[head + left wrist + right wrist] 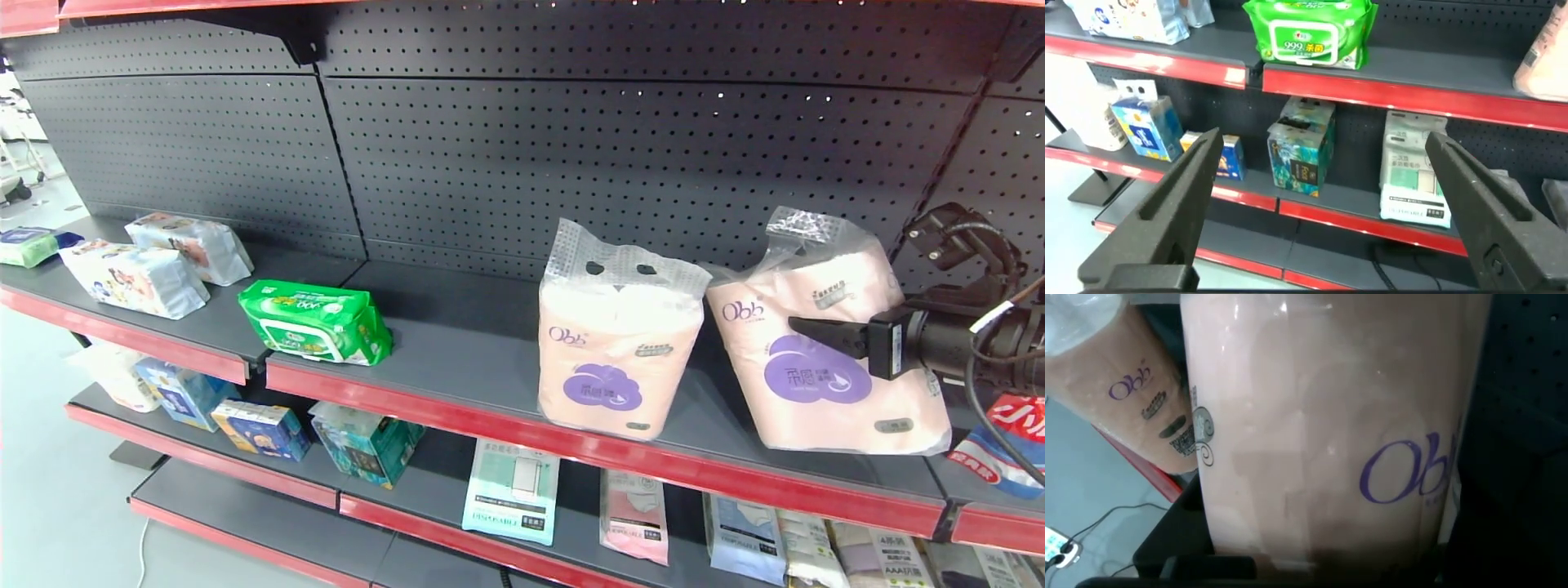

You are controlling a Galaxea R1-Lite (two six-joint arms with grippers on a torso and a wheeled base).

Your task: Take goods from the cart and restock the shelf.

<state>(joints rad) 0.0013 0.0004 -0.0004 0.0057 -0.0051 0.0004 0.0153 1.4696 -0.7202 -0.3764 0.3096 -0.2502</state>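
Starting at the far left of the upper shelf (465, 359), a small green-and-blue pack (28, 245) is seen at the edge. Just beside it a front tissue pack (135, 279) and a rear tissue pack (192, 247) are laid flat. Further along, a green wipes pack (314, 321) is laid near the shelf's red front edge. On the lower shelf (441, 474) beneath it, two blue boxes and a teal box (367, 441) are lined up. The left tool (1323, 139) is held in front of that lower shelf, spread wide with nothing between its fingers, and the teal box is seen beyond the gap. Past the middle of the upper shelf, a left toilet-paper pack (616, 351) is stood upright near the front edge. Just beside it, a right toilet-paper pack (824, 408) is held at the same shelf, tilted slightly. This pack is clasped by the right tool (816, 335), which is closed on it, with one black finger laid across its front face. At the far right, a red-and-blue pack (1008, 445) is partly seen behind the arm's cable.
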